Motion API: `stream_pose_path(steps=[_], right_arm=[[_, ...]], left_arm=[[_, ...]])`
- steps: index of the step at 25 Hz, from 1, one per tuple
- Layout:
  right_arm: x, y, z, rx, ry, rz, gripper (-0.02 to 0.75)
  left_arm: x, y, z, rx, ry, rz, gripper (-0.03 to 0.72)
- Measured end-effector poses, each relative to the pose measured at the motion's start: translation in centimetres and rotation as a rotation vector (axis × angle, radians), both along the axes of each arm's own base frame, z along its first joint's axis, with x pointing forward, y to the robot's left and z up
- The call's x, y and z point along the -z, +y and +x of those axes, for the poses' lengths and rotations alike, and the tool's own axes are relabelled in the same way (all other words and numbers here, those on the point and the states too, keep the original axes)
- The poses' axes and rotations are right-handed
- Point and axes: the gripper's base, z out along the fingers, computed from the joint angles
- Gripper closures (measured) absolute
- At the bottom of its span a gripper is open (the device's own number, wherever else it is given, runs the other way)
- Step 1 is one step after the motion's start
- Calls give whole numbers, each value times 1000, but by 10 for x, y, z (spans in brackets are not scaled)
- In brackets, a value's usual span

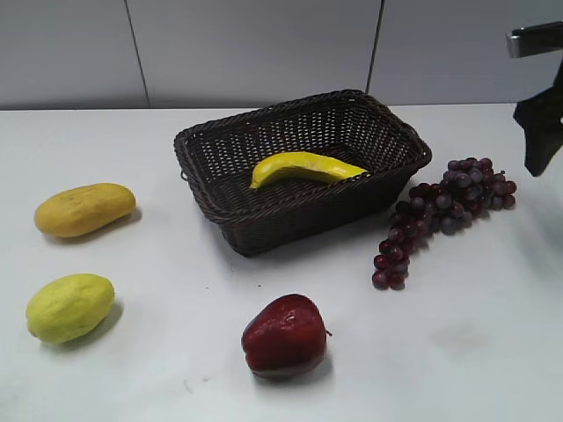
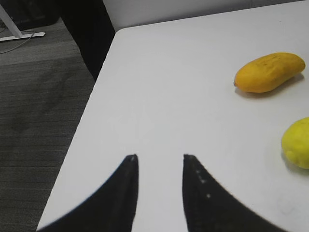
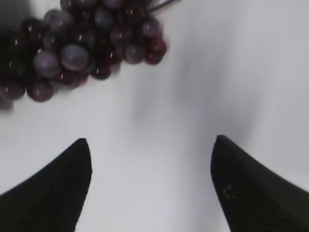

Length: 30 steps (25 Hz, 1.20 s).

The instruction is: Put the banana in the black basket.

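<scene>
Yellow curved plastic banana: lying inside dark woven wicker basket, frame centre.
Right gripper: spread wide, empty.
Left gripper: parted, empty.

Even, bright overhead light; white table nearly washed out in the exterior view. Shadows soft and short, falling near-right of the apple and the two yellow fruits on the left. Small glare spots on the apple and banana. Exterior view slightly soft, low-res. Right wrist view blurred: grapes smeared, a faint grey shadow band down the table. Left wrist view sharper on the far fruit; fingertips soft-edged, floor on the left dim.
</scene>
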Motion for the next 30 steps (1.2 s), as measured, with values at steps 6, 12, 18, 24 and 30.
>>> stream_pose_path(steps=[6,12,18,24,30], right_arm=[[-8,-4,-71,1,3,4,154],[-6,-7,-137,27,-50,28,154],[10,-9,-188,45,-58,38,154],[24,-12,-227,85,-61,44,154],[15,-13,-249,108,-149,57,154]], left_arm=[[0,0,0,0,0,0,456],[0,0,0,0,0,0,456],[0,0,0,0,0,0,456],[0,0,0,0,0,0,457],[0,0,0,0,0,0,457]])
